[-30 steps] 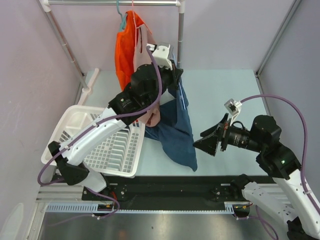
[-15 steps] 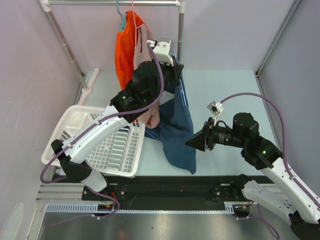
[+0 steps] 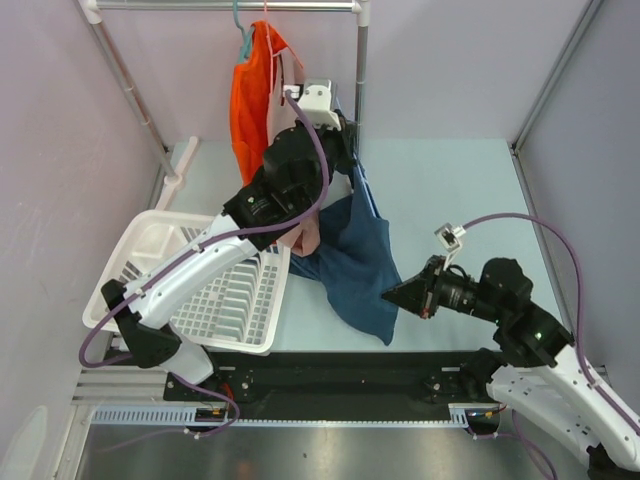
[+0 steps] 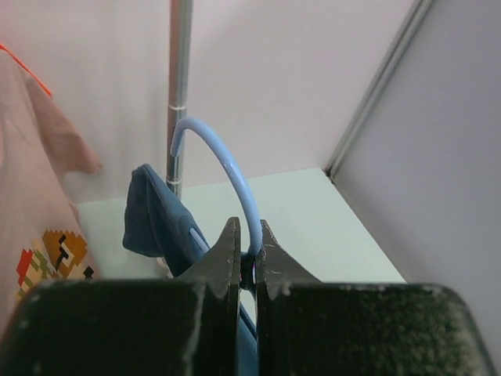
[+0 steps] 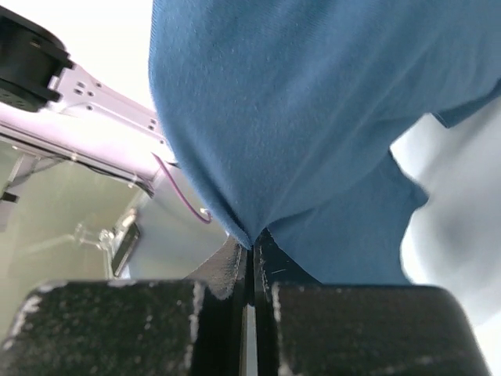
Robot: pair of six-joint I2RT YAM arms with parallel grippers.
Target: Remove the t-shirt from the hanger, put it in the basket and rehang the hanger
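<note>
A dark blue t-shirt (image 3: 358, 262) hangs from a light blue hanger (image 4: 232, 174), draping down toward the table. My left gripper (image 4: 248, 243) is shut on the hanger just below its hook; in the top view it is held up near the rack's right post (image 3: 345, 135). My right gripper (image 3: 388, 294) is shut on the t-shirt's lower right edge. In the right wrist view the blue cloth (image 5: 313, 117) bunches into a pinch between the fingertips (image 5: 252, 239).
An orange garment (image 3: 250, 95) and a pink printed one (image 4: 31, 204) hang on the clothes rack (image 3: 225, 6) at the back. A white dish rack (image 3: 200, 290) sits on the table at left, under my left arm.
The right gripper swung in to the t-shirt's lower edge and closed on it. The left arm shifted slightly, still holding the hanger.
</note>
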